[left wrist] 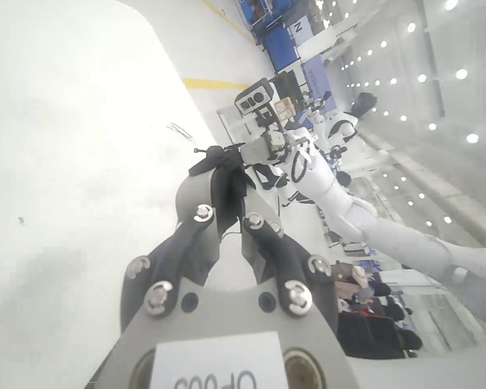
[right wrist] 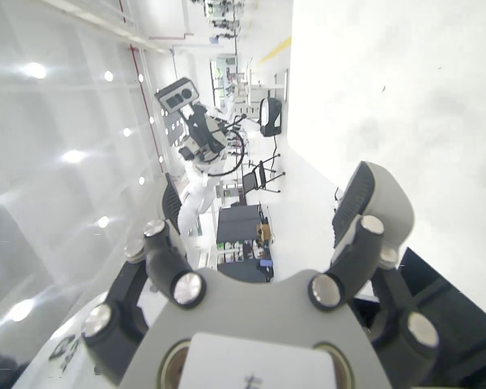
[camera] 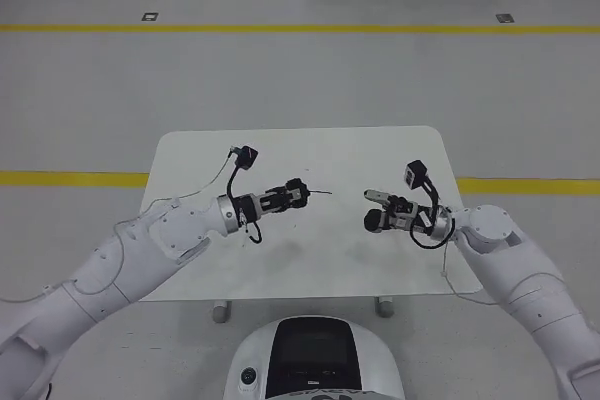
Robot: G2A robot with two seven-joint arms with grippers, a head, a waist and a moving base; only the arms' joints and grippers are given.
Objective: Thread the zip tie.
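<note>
White table [camera: 310, 260] with rounded corners takes up the middle of the floor space, and a yellow line [camera: 60, 178] on the grey floor runs behind it on both sides. Over the tabletop the two arms come in from either side and face each other across a clear gap, neither one touching the surface as far as I can tell. The left gripper [camera: 302, 190] sits over the middle of the table, a little toward its own side, with its tips pointing at the other arm. From its wrist camera, the left gripper [left wrist: 220, 161] has its two fingers pressed together with no gap between them, pinching something thin and dark. The right gripper [camera: 373, 210] hangs well apart from it. Its own camera shows the right gripper [right wrist: 267, 204] spread wide, ribbed pads facing each other and nothing between them. The zip tie [camera: 320, 192] is the smallest thing out there: a thin black strip held by the left claw, sticking out level past the fingertips toward the right arm, its free end short of that arm. In the left wrist view the zip tie [left wrist: 200, 150] ends in a small knob.
</note>
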